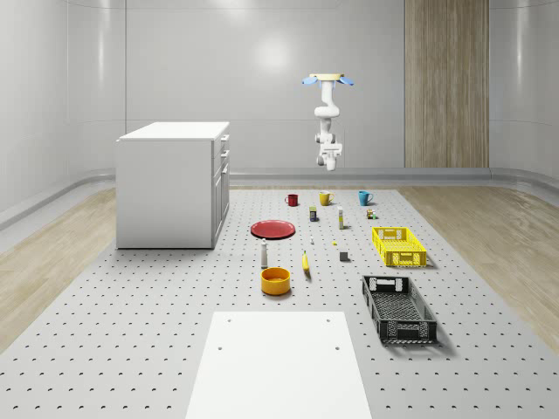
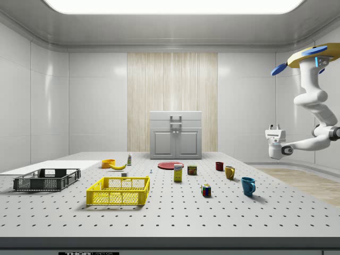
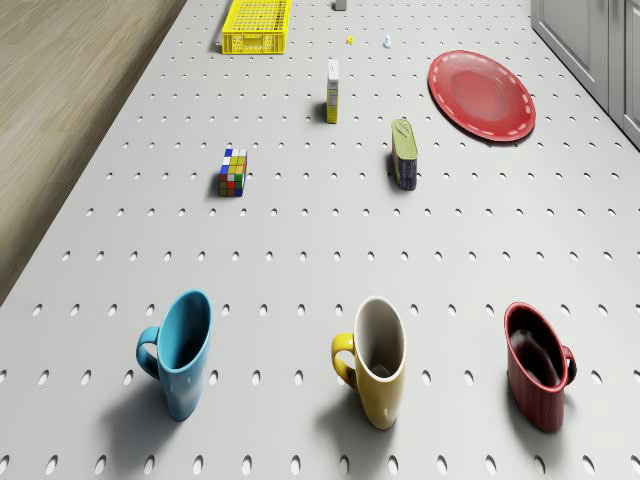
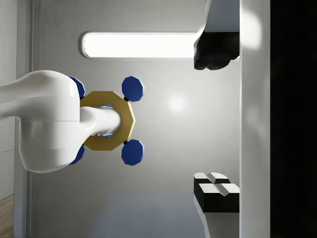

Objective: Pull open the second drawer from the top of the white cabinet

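Well apart from the boxy white cabinet, my gripper hovers above three glossy mugs on the perforated counter, fingers spread, released.

Three mugs are standing in a row: one red, one yellow, one blue. Two crates are lying at the whole-scene view's right: one yellow, one black. One cabinet, one plate, one bowl, one banana and one cube are showing.
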Available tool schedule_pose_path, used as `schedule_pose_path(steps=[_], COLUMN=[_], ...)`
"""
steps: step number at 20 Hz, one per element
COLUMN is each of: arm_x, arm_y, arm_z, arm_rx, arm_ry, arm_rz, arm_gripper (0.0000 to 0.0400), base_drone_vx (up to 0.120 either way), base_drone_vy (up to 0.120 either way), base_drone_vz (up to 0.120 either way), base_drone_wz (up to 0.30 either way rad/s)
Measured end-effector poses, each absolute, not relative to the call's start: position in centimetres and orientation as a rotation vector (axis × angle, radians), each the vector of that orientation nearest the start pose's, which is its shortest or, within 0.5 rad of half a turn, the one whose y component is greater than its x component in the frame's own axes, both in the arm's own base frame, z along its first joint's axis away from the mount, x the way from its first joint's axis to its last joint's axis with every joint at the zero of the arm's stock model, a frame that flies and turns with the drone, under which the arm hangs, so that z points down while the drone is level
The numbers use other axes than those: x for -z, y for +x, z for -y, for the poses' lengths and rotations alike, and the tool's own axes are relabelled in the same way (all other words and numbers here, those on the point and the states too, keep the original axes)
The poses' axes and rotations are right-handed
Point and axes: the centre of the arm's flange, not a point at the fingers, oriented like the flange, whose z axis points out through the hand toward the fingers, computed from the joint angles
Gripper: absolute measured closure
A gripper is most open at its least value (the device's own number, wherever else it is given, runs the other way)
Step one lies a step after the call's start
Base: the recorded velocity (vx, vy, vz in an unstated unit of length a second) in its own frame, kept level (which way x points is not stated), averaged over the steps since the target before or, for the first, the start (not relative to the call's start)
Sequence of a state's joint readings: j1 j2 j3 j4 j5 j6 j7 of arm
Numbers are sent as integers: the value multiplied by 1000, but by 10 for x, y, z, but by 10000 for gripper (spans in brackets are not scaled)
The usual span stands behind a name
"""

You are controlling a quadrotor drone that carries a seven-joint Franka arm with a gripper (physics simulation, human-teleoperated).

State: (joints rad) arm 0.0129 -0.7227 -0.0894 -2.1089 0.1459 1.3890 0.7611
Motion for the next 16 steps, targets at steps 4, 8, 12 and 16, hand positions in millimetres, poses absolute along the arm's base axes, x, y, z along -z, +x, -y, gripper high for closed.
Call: schedule_pose_path(steps=[4,8,12,16], arm_x=[-651,-625,-609,-600], arm_y=[305,306,306,306], arm_z=[71,92,97,99], arm_rx=[-381,-509,-565,-590], arm_ry=[-2186,-1841,-1660,-1570], arm_rz=[-907,-761,-685,-647], arm_gripper=[92,94,97,99], base_drone_vx=[100,120,120,120], base_drone_vy=[-120,-120,-120,-120], base_drone_vz=[20,120,120,120], base_drone_wz=[0,0,0,0])
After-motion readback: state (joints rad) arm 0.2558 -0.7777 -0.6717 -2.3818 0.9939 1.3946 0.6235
